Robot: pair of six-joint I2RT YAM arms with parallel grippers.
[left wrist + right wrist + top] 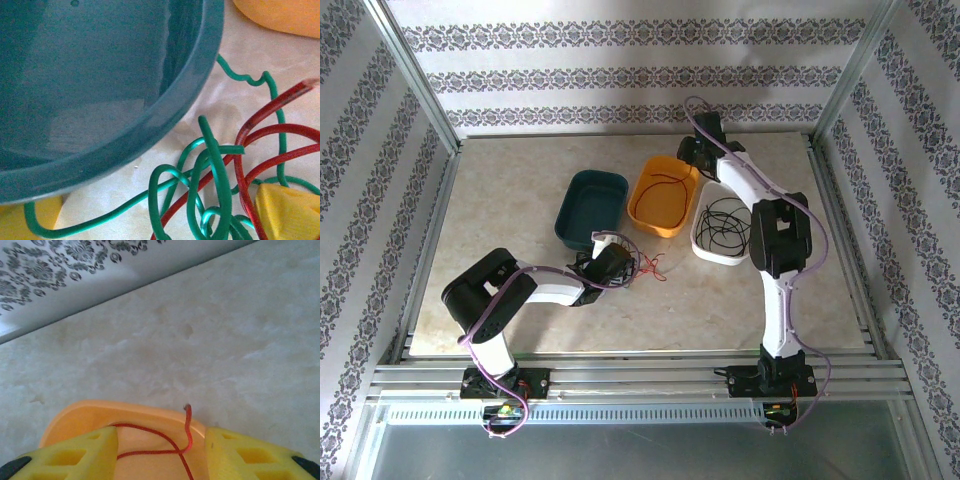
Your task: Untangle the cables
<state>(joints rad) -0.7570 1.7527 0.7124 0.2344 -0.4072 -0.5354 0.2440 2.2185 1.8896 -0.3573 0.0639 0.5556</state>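
left gripper (160, 220) wide open over green-red tangle (215, 170) at teal tray's (100, 165) near edge | right gripper (161, 450) unclenched above red cable (189, 432) in orange tray (100, 412) | tip: pinch one green loop, lift slow

I can read no writing, label, brand name or number on anything in front of me. The nearest thing to a mark is the flowered band pattern on the wall (620, 78), and it spells nothing.
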